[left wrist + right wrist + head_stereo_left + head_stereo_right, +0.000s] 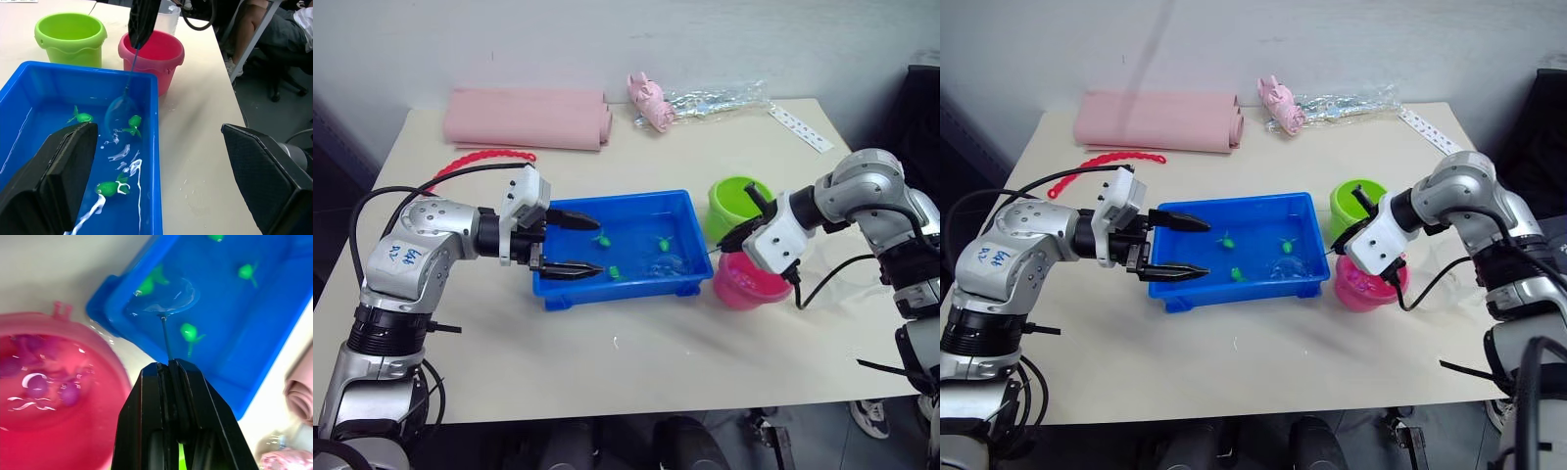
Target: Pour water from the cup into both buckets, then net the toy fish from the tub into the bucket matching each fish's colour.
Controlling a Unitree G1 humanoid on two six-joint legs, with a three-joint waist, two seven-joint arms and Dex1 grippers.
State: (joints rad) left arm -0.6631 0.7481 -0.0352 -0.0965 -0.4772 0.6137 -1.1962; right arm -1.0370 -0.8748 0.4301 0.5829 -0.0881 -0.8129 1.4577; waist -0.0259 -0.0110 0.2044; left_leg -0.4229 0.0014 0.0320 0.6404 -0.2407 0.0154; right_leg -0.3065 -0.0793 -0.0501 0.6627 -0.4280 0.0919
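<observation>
right pincer [168, 369] dips the net [164, 296] in the tub [558, 291], chasing green fish.
its fingers are pressed on the net's wire handle; left pincer [570, 245] is spread wide across the tub's end wall. i think it is best to slide the hoop under the nearest green fish [190, 332], lift slowly, then carry it to the green bucket [736, 201], not the pink bucket [749, 284].

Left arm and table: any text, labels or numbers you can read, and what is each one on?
Blue handwritten marks on the left arm's grey shell: too blurred to read; possibly digits.
White strip at the table's far right corner: carries small dark marks, too small to read.
Clear crinkled wrapper at the far edge: no print legible.
Buckets, tub, cup: no lettering to be seen.
</observation>
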